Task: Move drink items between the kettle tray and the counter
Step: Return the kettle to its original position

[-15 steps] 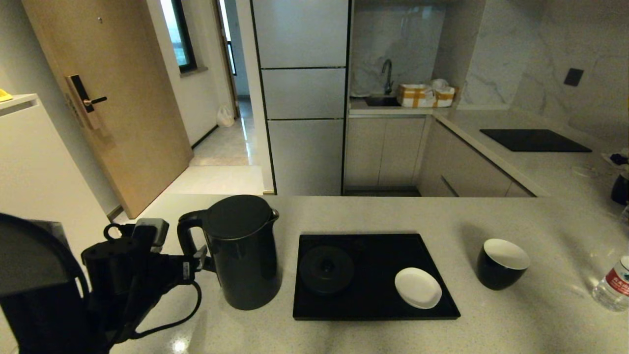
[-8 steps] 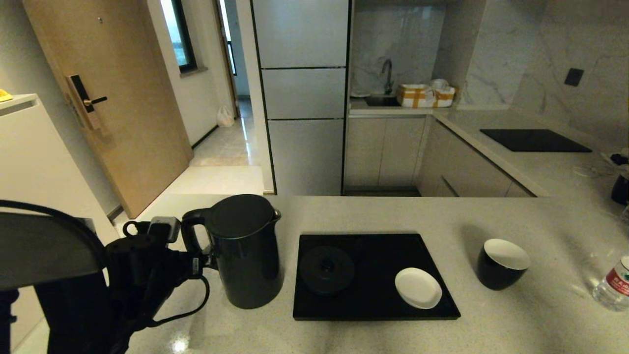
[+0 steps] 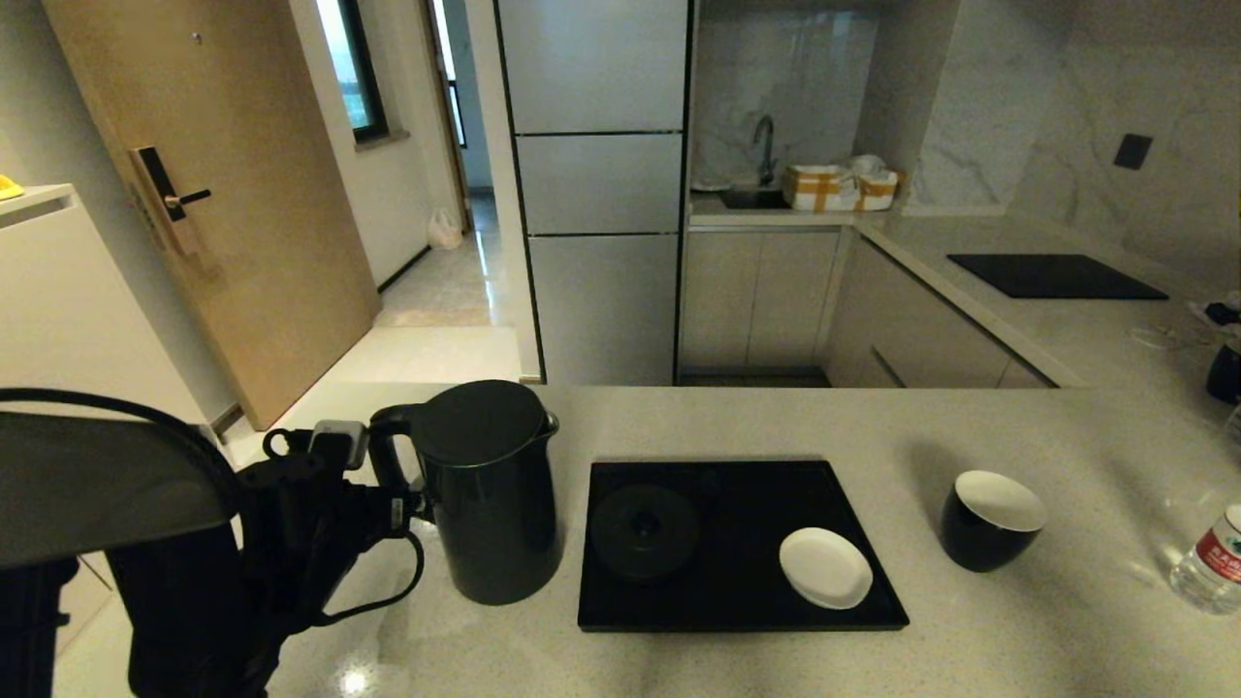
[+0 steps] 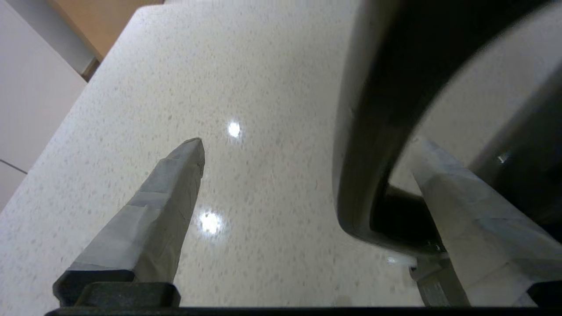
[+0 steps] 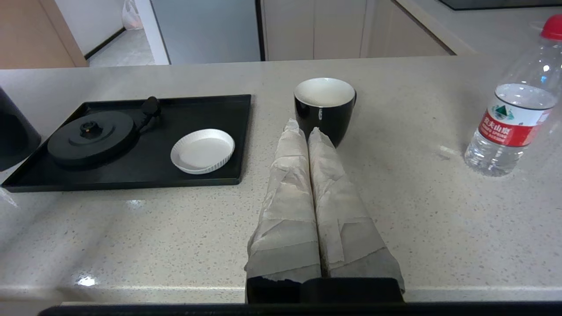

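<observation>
The tall black kettle point(image 3: 490, 494) stands on the beige counter point(image 3: 737, 417), left of the black kettle tray point(image 3: 756, 494) with its round base point(image 3: 645, 531). My left gripper point(image 3: 399, 509) is open at the kettle's handle point(image 4: 369, 153). The handle lies between the fingers, close to one fingertip point(image 4: 432, 175) that reaches into the handle loop. The black cup point(image 3: 989, 519) sits right of the tray, and the red-capped bottle point(image 3: 1212, 572) stands at the far right. My right gripper point(image 5: 303, 127) is shut and empty, hovering near the front edge just short of the cup point(image 5: 325, 105).
A small white saucer point(image 3: 825, 567) lies on the tray's right half. A black cooktop point(image 3: 1052, 276) is set into the side counter at the back right. The counter's left edge point(image 4: 66, 127) runs close beside the left gripper.
My left arm has moved right and forward until its fingers straddle the kettle handle. The kettle has shifted slightly to the right. Nothing else has moved.
</observation>
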